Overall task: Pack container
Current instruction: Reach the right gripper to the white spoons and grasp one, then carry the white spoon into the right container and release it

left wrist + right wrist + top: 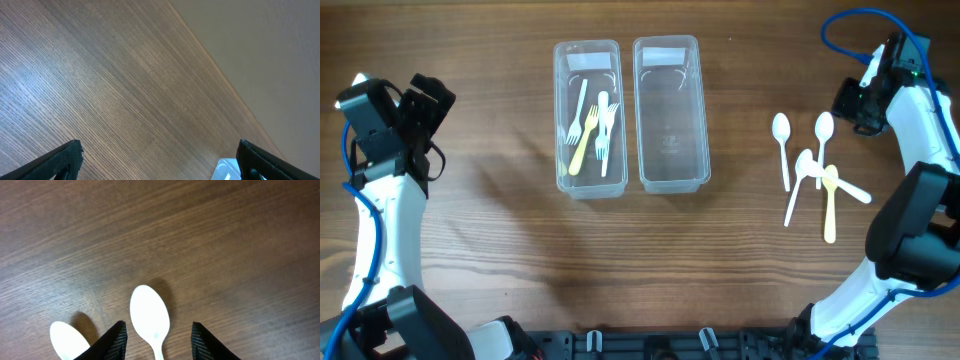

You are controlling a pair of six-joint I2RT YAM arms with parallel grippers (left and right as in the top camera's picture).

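Note:
Two clear plastic containers stand side by side at the back centre. The left container [562, 150] holds several forks [590, 125], white and one yellow. The right container [671, 175] holds nothing. Several white spoons [824, 128] and one yellow spoon [830, 205] lie loose on the table at the right. My right gripper [857, 104] is open just right of them. In the right wrist view a white spoon bowl [148, 314] lies between the open fingers [157, 327], with another spoon bowl [66, 341] to the left. My left gripper [428, 97] [160, 145] is open and empty at the far left.
The table is brown wood. Its far edge shows in the left wrist view [220, 80], and a corner of a clear container [225, 170] shows beside the right finger. A black rail [650, 345] runs along the table's front edge.

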